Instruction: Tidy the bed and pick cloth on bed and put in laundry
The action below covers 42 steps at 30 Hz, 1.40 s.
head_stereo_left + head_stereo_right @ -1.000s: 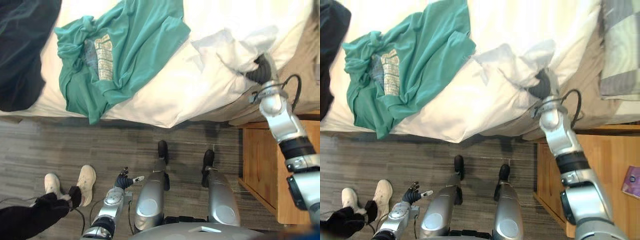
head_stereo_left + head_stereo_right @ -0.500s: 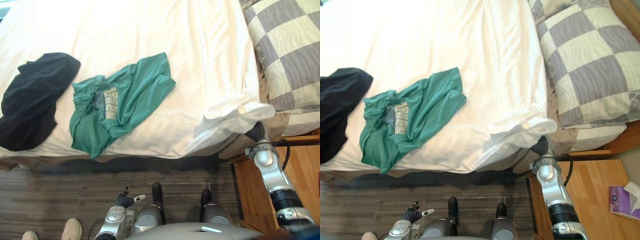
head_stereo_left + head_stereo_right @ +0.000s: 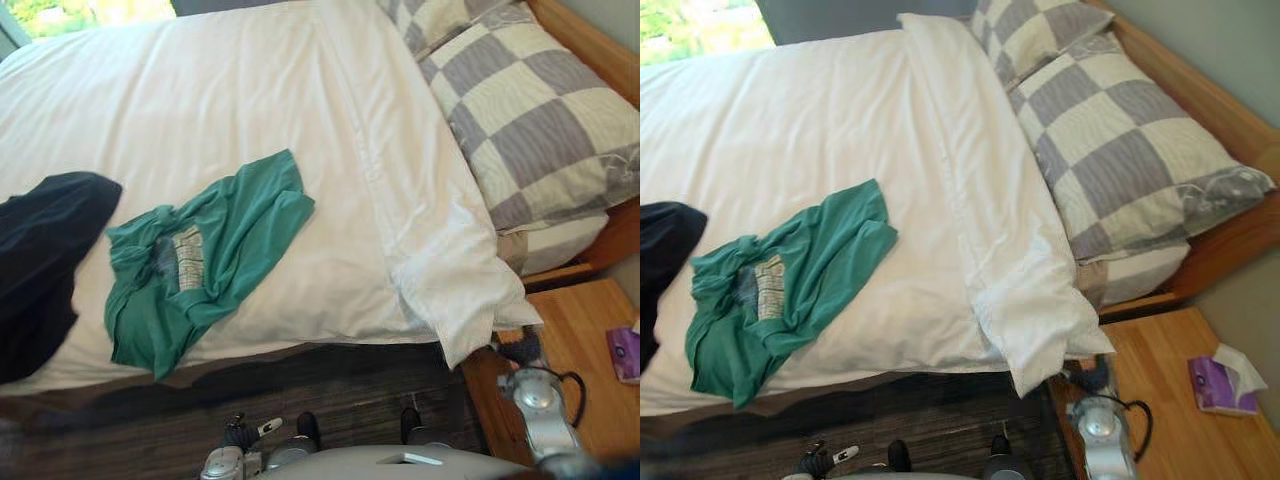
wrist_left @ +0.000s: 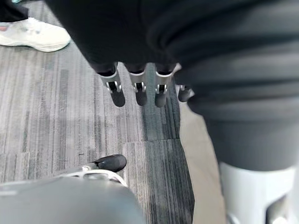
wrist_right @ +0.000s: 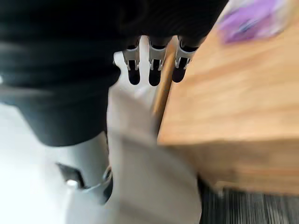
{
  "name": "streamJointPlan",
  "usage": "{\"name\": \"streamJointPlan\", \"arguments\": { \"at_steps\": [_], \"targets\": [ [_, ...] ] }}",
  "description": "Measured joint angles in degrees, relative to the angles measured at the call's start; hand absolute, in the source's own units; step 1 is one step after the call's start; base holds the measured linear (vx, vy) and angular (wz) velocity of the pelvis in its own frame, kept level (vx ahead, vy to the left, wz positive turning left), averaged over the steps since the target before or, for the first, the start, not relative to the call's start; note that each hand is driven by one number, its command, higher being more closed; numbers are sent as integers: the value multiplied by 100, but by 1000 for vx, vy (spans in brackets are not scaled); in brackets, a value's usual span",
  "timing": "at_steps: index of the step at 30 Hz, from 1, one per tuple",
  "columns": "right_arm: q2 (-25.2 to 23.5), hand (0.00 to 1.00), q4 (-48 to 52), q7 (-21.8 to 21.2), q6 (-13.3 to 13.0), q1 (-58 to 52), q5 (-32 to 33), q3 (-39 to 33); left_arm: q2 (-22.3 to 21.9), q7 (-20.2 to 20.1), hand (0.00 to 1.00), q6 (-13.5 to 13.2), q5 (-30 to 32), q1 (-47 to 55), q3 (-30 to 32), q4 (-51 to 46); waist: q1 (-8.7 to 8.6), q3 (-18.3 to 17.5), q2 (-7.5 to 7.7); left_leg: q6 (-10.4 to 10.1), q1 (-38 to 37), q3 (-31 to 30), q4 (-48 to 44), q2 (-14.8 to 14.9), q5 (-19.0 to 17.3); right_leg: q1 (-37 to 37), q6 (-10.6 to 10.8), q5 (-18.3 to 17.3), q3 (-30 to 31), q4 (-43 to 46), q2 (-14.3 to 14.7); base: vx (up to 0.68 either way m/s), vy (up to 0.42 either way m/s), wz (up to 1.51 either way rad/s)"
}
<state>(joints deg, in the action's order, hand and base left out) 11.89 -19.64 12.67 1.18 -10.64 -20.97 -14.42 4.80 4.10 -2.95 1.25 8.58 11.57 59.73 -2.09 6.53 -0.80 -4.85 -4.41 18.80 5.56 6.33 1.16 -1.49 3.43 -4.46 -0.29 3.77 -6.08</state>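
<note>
- The left hand (image 4: 138, 93) hangs low over the grey plank floor (image 4: 46, 121). Its fingers are straight, pointing down, and hold nothing.
- A person's white shoe (image 4: 35, 36) stands on that floor, well apart from the hand.
- The right hand (image 5: 154, 74) is at the near corner of the wooden nightstand (image 3: 1180, 415), just under the hanging corner of the white duvet (image 3: 465, 310). Its own wrist view is smeared, but the fingers look straight and free of any cloth.
- A purple tissue pack (image 3: 1218, 385) lies on the nightstand's far side, apart from the hand.
- The green T-shirt (image 3: 200, 255) lies crumpled on the duvet, close to the bed's near edge. Its lower part reaches almost to that edge, and neither hand touches it.
- A black garment (image 3: 45, 265) lies bunched just beside the T-shirt, on the robot's left, also near the bed's near edge.
- Beyond both cloths the duvet spreads fairly smooth across the bed, with a folded band along its top end.
- At the head of the bed, on the robot's right, a grey-and-cream checked pillow (image 3: 540, 120) lies flat, with a second checked pillow (image 3: 430, 18) farther back.
- A wooden headboard (image 3: 1200, 95) runs behind the pillows.
</note>
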Motion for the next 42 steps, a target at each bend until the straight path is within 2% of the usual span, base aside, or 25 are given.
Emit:
{"name": "streamJointPlan", "arguments": {
  "at_steps": [6, 7, 11, 14, 15, 19, 21, 23, 26, 28, 31, 32, 34, 36, 40, 42],
  "targets": [
    [-38, 0, 600, 220, 175, -279, 0, -500, -36, 2, 0, 16, -5, 111, 14, -43, -32, -204, -25, -17, -55, 121, 28, 93, -10, 6, -31, 26, 49, -46, 70, -37, -18, -10],
    [-73, 100, 727, 290, 216, -292, 2, -569, -70, 2, 0, 26, -7, 146, 17, -49, -36, -239, -26, -17, -54, 123, 30, 96, -11, 2, -25, 28, 49, -76, 73, -45, -8, 0],
    [-176, 100, 968, 413, 238, -237, 330, -676, -93, 3, 0, 61, -8, 162, 18, -49, -35, -286, -61, -16, -50, 122, 32, 97, -17, 1, -8, 29, 48, -100, 100, -10, -3, 0],
    [-320, 100, 976, 472, 181, -1, 1447, -763, -84, 4, 0, 110, -10, 159, 25, -49, -34, -287, -62, -32, -33, 116, 33, 100, -28, -1, -4, 35, 49, -99, 104, 0, 0, 0],
    [-348, 100, 981, 472, 34, 159, 2267, -764, -76, 5, 0, 113, -13, 160, 25, -48, -27, -287, -62, -28, 2, 107, 33, 97, -25, -4, 3, 48, 48, -95, 103, 0, 0, 0],
    [-417, 100, 979, 452, -289, 675, 3508, -735, -50, 7, 0, 131, -15, 156, 27, -46, -7, -285, -66, -3, 68, 70, 32, 85, -6, -18, -35, 120, 19, -159, 93, 33, -3, 4],
    [-415, 100, 980, 416, -648, 1164, 4544, -705, -45, 15, 0, 131, -23, 152, 28, -46, -1, -266, -90, 8, 108, -32, 30, 64, 3, -15, -28, 135, -12, -182, 78, 42, -2, 12],
    [-412, 100, 977, 387, -846, 1523, 5126, -656, -31, 22, 0, 130, -32, 151, 27, -46, 15, -206, -85, 20, 151, -71, 24, 59, 16, -19, -28, 134, -72, -184, 67, 46, -6, 16],
    [-405, 100, 982, 272, -1272, 2500, 6404, -423, -113, 115, 0, 114, -67, 133, 26, -43, 167, -27, -119, 33, 365, -134, -1, 47, 82, -210, -30, 135, -120, -140, 8, 26, 15, 15],
    [-406, 100, 981, 252, -1417, 2967, 6826, -389, -143, 120, 0, 91, -72, 119, 23, -73, 189, 156, -166, 43, 438, -220, -2, 50, 122, -238, -30, 134, -227, -88, -4, -16, -10, 24],
    [-405, 100, 984, 254, -1674, 3734, 7295, -356, -182, 121, 0, 69, -213, 121, 17, -148, 313, 314, -219, 44, 615, -201, -2, 62, 172, -495, -46, 116, -227, 67, 1, -36, -6, 3],
    [-405, 100, 997, 256, -1829, 4113, 7465, -331, -181, 121, 0, 42, -305, 128, -5, -192, 338, 428, -233, 45, 709, -203, -3, 65, 199, -652, -66, 79, -226, 200, -2, -42, -11, 3],
    [-404, 100, 1199, 261, -1961, 4390, 7651, -328, -178, 116, 0, 3, -405, 123, -41, -277, 397, 600, -231, 50, 823, -194, -42, 66, 212, -851, -67, -4, -223, 414, -14, -59, -17, 2],
    [-391, 100, 1559, 268, -2188, 4750, 7848, -352, -131, 124, 0, -55, -537, 56, -195, -515, 474, 894, -191, 58, 1290, -245, -472, 67, 118, -1348, -83, -187, -227, 960, -92, -78, -42, 14],
    [-357, 100, 1644, 337, -2360, 5258, 8049, -518, -100, 125, 0, -153, -695, -83, -297, -753, 504, 1252, -220, 77, 2043, -404, -1076, 74, 3, -2019, -125, -402, -347, 1637, -225, -78, -46, 31],
    [-171, 100, 1641, 366, -2397, 5399, 8063, -562, -51, 125, 0, -201, -765, -186, -389, -789, 550, 1311, -267, 97, 2492, -481, -1332, 88, -59, -2395, -153, -461, -420, 1846, -265, -86, -26, 32]
  ]
}}
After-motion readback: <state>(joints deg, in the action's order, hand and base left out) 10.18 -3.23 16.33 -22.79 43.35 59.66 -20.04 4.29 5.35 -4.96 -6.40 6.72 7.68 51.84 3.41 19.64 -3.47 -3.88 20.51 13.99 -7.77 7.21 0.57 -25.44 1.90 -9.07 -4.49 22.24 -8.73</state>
